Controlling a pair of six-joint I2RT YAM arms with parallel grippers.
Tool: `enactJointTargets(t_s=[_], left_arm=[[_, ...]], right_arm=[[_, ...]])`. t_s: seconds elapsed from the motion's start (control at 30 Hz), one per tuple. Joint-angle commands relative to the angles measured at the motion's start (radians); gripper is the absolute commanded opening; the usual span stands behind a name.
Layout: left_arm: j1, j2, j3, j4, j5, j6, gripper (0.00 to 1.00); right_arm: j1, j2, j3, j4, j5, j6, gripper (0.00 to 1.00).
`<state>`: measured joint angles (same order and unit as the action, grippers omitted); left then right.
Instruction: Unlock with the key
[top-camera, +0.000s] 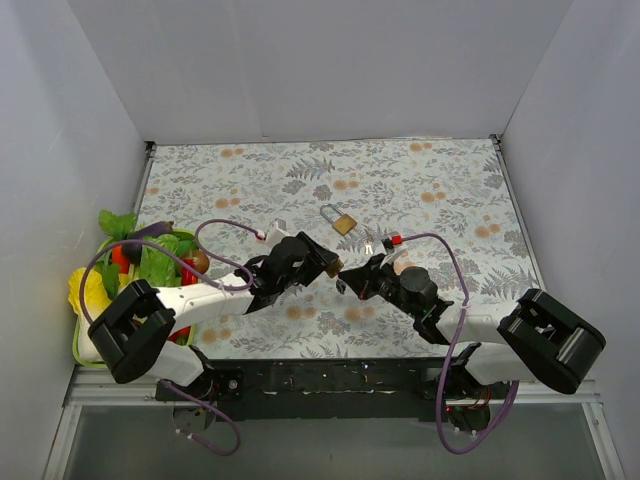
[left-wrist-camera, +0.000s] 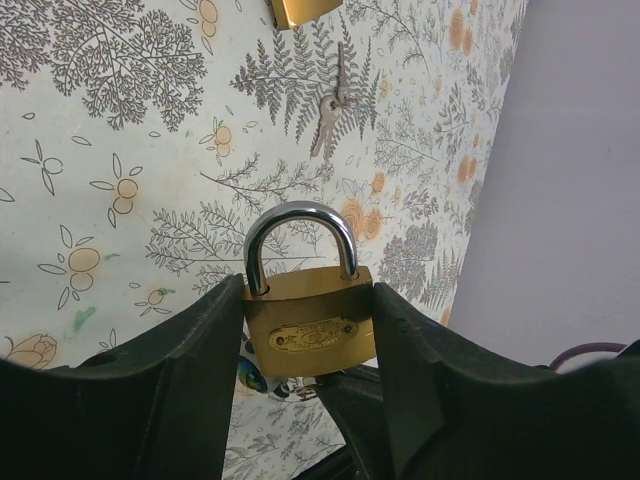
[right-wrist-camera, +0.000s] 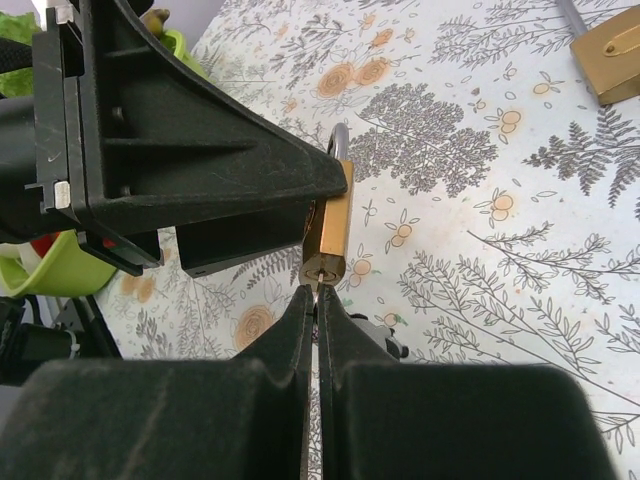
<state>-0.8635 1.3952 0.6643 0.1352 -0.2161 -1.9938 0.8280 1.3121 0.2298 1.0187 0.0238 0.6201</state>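
My left gripper (left-wrist-camera: 308, 305) is shut on a brass padlock (left-wrist-camera: 310, 325) with a closed steel shackle, gripping its body by the two sides above the table; in the top view the padlock sits between the two grippers (top-camera: 336, 268). My right gripper (right-wrist-camera: 316, 302) is shut on a thin key (right-wrist-camera: 316, 289). The key's tip is in the keyhole on the padlock's underside (right-wrist-camera: 326, 268). A small keyring charm (left-wrist-camera: 250, 376) hangs below the padlock. In the top view the left gripper (top-camera: 322, 260) and right gripper (top-camera: 352, 278) meet tip to tip.
A second brass padlock (top-camera: 341, 219) lies on the floral cloth farther back, also showing in the right wrist view (right-wrist-camera: 608, 55). Loose spare keys (left-wrist-camera: 330, 108) lie near it. A green basket (top-camera: 78, 340) of toy vegetables stands at the left edge. White walls enclose the table.
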Motion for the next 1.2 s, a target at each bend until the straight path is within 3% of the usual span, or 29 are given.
enactJointTargets(t_s=[0.0,0.37,0.6,0.67,0.8,1.17], left_arm=[[-0.081,-0.019,0.052,0.053,0.178,-0.533,0.00],[-0.072,-0.157,0.004,-0.078,0.058,-0.493,0.00],[-0.071,-0.160,0.024,-0.108,0.050,-0.468,0.00],[-0.071,-0.160,0.031,-0.109,0.049,-0.462,0.00],[-0.071,-0.163,0.038,-0.117,0.047,-0.458,0.00],[-0.071,-0.170,0.038,-0.123,0.038,-0.451,0.00]], right_arm=[[0.005,-0.013,0.029,0.123,0.085,-0.063,0.01],[0.005,-0.204,0.034,-0.149,0.081,-0.091,0.04],[0.005,-0.283,0.048,-0.285,0.004,-0.103,0.42],[0.005,-0.312,0.043,-0.307,0.001,-0.102,0.45],[0.005,-0.362,0.029,-0.348,0.013,-0.109,0.64],[0.006,-0.402,-0.043,-0.344,-0.061,-0.056,0.60]])
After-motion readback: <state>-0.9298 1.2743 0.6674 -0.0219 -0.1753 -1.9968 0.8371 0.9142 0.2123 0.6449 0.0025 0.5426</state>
